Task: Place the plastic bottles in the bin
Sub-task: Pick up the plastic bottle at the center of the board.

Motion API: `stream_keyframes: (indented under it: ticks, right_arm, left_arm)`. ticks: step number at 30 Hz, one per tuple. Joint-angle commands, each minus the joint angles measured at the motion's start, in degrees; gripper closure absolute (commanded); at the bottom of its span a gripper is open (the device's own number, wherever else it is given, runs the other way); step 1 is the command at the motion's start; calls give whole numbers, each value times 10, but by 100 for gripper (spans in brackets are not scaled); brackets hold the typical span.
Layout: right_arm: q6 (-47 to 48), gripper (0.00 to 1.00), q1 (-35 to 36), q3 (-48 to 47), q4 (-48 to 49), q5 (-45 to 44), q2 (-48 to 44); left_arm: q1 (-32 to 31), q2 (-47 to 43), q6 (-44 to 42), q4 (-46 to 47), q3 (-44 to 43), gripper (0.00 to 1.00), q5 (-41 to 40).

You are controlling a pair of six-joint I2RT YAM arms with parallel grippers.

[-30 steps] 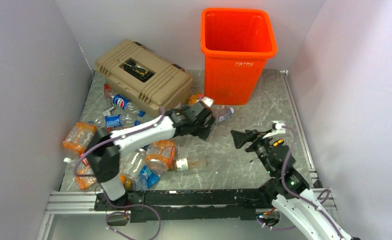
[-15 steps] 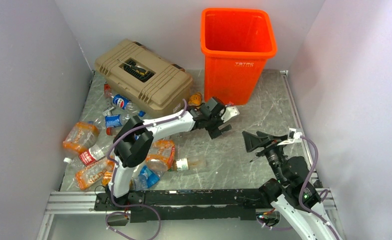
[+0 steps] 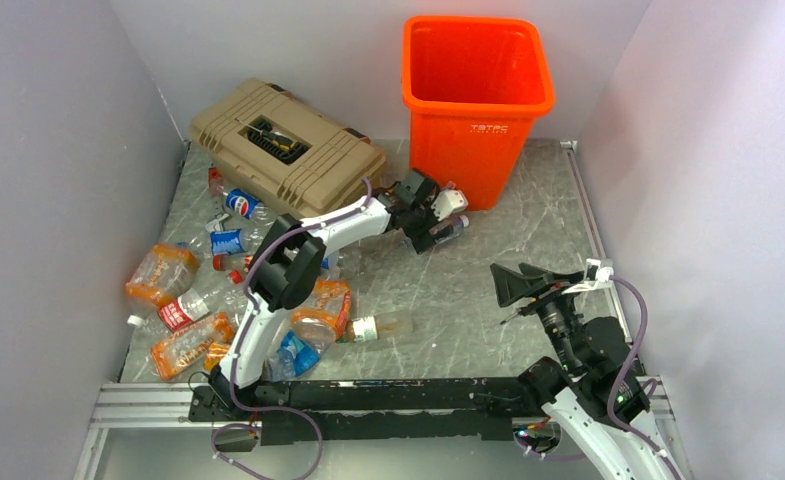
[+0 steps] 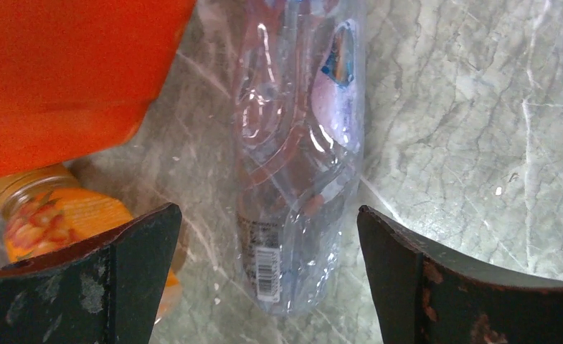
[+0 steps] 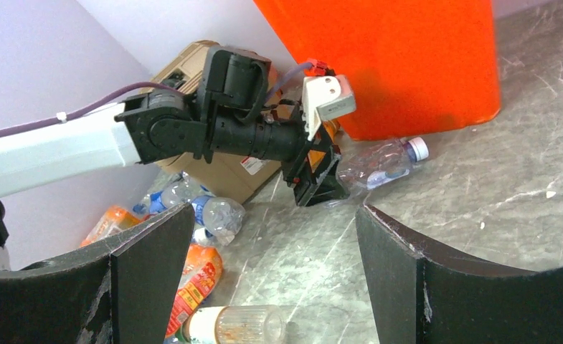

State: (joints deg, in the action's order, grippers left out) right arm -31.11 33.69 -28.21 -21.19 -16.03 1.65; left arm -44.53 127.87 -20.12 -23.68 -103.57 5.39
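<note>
Barely begun, by the look of it — no bottle shows in the part of the orange bin (image 3: 478, 95) that can be seen from above, though its own near wall hides some of its floor. The left gripper (image 4: 264, 222) hangs with its jaws spread wide and nothing clamped. A clear crushed bottle (image 4: 300, 143) lies on the marbled table (image 4: 465, 129) squarely between them and runs on ahead of the tips, with a gap to each finger. Ahead of the jaw nearer the bin stands the bin's lower corner, and just outside that same jaw lies an orange-labelled bottle (image 4: 56, 215). The right gripper (image 5: 275, 236) is likewise wide open and empty, well apart from the bin, with the left arm's wrist and that clear bottle ahead of its jaws. Nearly all of the work seems left: a capped clear bottle (image 3: 378, 326), Pepsi bottles (image 3: 238, 203) beside the tan toolbox (image 3: 288, 150), and a heap of bottles (image 3: 183, 310) well behind the left jaws. The step in hand looks like closing on the clear bottle — then it must go up over the bin's rim.
</note>
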Motion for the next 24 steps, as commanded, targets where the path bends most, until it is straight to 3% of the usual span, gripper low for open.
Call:
stream_keyframes:
  ticks: [1,11,16,18,24]
  right_arm:
    - [8,14,0,-15,0,-5,-3]
    - [-2,14,0,-10,4,-1,4]
    - [-9,14,0,-16,6,2,10]
    - [-12,14,0,-23,3,4,14]
    - [-11,14,0,-48,-8,6,22]
  left_arm:
    - [-6,21,-8,-20,-27,2,43]
    - [-6,44,32,-35,-5,19,93]
    - [-6,31,49,-27,13,36,90]
    - [-6,18,54,-17,22,48,85]
    - [-8,-75,72,-11,75,62,77]
